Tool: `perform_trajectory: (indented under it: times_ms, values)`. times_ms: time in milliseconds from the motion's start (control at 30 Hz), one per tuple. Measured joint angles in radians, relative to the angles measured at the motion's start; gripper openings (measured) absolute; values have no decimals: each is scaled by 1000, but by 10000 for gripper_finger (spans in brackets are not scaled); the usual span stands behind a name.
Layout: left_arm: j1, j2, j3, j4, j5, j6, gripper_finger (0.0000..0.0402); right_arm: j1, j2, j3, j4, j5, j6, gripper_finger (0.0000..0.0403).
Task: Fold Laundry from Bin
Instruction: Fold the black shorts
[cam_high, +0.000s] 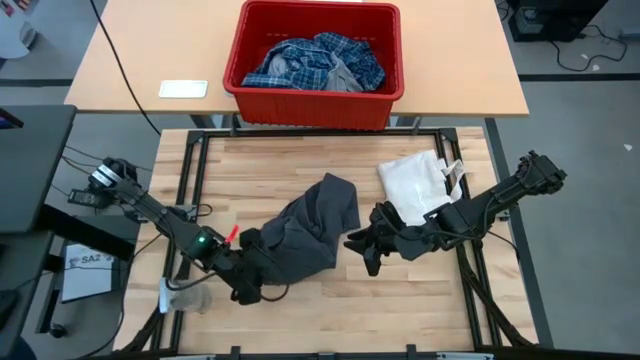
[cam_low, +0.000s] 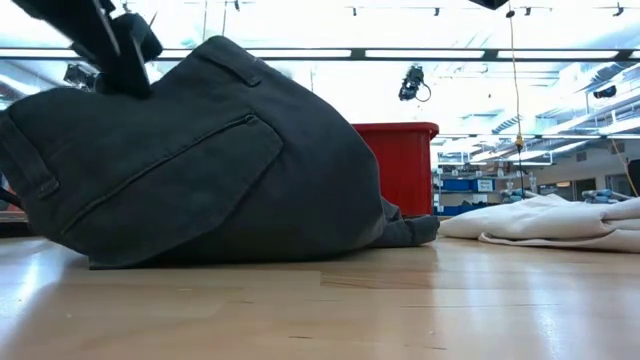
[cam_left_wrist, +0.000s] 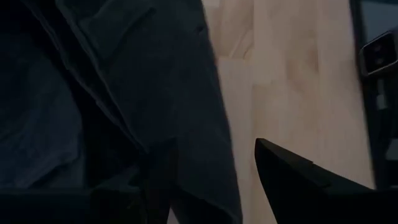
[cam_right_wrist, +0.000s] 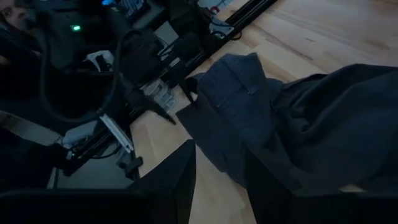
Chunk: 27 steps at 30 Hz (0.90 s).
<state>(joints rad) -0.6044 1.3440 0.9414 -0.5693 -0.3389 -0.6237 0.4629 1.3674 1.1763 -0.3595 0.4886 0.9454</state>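
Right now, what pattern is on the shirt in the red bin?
Blue-and-white plaid shirt, lying in the bin; the high view shows it best.

The high view looks straight down on the whole tabletop (cam_high: 300, 165), both arms and the red bin (cam_high: 314, 62). The low view sits at tabletop height, close behind the dark grey trousers (cam_low: 190, 160), facing the bin. Each wrist view looks closely along its own fingers at those trousers.
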Motion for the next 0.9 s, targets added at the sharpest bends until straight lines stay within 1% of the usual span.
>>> perform_trajectory:
  times_ms: [100,300,567,767,900]
  values:
    - [-5,0,-20,-3,0,40,220,0,0,0,2,-17,-3,135]
    - [-5,0,-69,17,2,52,220,0,5,0,8,-18,21,135]
    - [-5,0,-80,60,3,95,218,-12,5,0,8,-11,54,135]
    - [6,0,-80,49,4,147,197,-23,5,0,8,18,36,135]
    - [39,-8,-67,39,5,173,179,-23,5,0,13,34,-24,135]
